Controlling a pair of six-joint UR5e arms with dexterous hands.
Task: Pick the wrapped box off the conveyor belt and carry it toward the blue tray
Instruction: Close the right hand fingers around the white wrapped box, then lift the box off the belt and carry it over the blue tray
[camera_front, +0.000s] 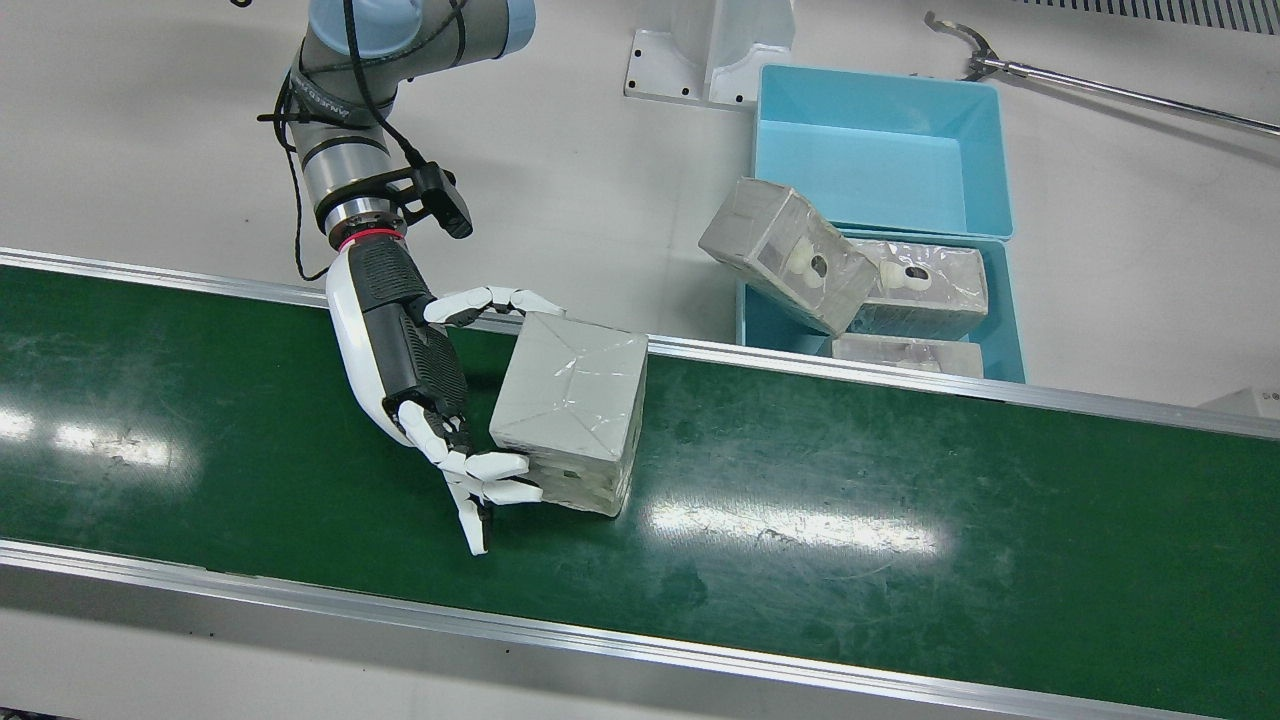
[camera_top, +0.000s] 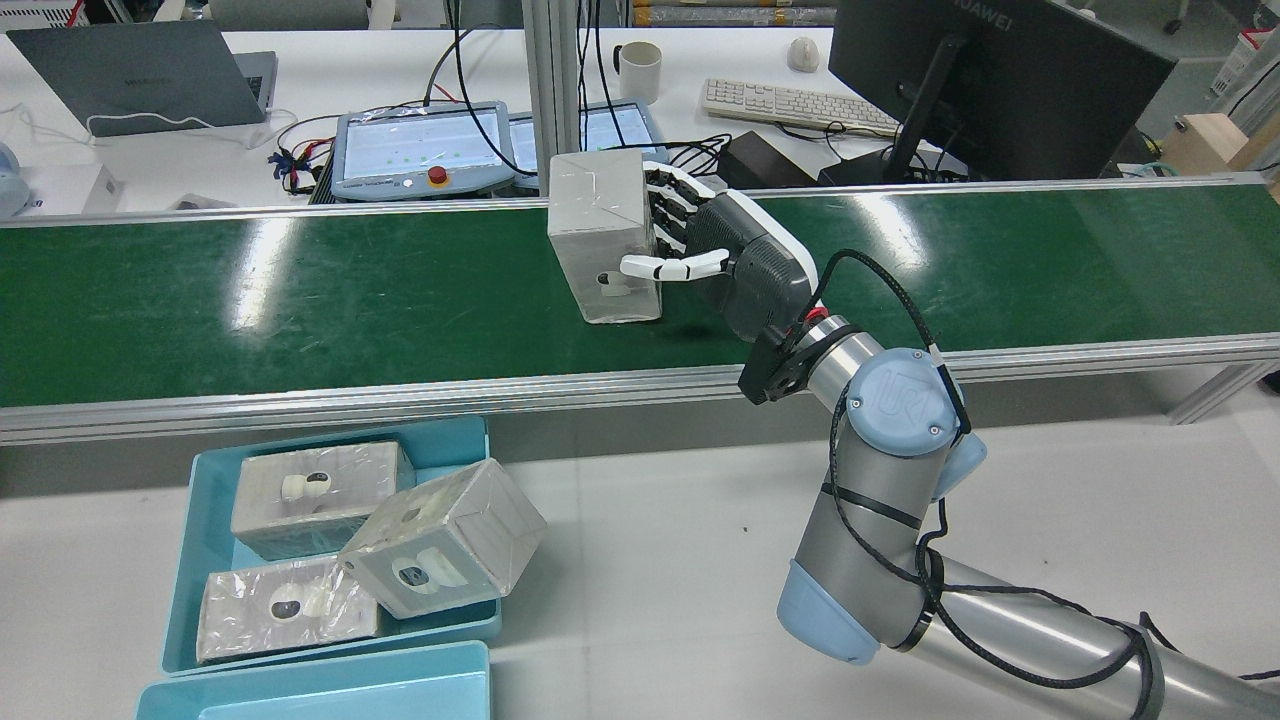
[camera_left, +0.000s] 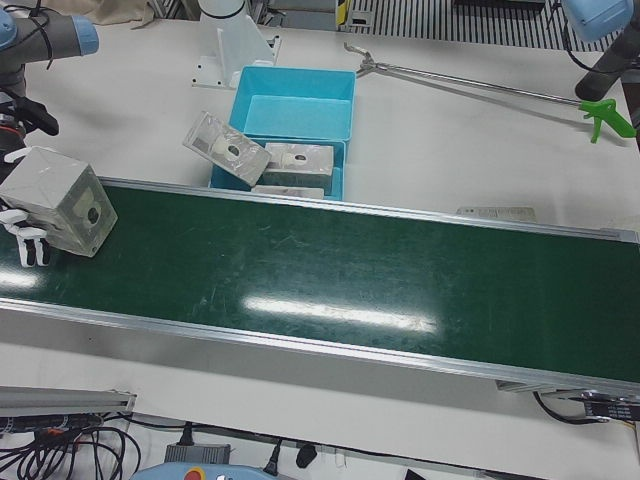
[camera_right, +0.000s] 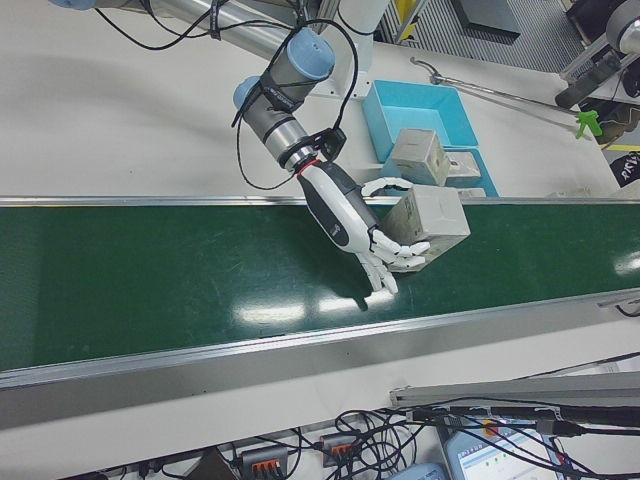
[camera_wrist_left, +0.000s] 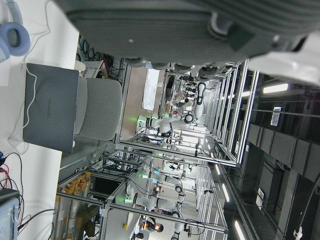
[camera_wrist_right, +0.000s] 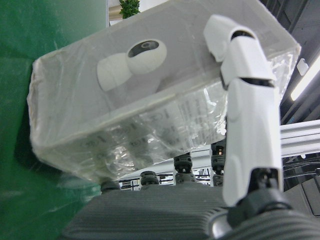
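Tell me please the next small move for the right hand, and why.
Probably carry the wrapped box sideways over the belt's inner rail toward the blue tray. The right hand is already shut on the box, which appears tilted and raised from the conveyor belt; the tray lies beyond that rail.

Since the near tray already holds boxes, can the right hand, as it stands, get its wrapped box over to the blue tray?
Probably yes. The right hand is shut on the wrapped box, lifted off the conveyor belt. The full near tray stands between it and the blue tray, and a tilted box leans over the near tray's rim.
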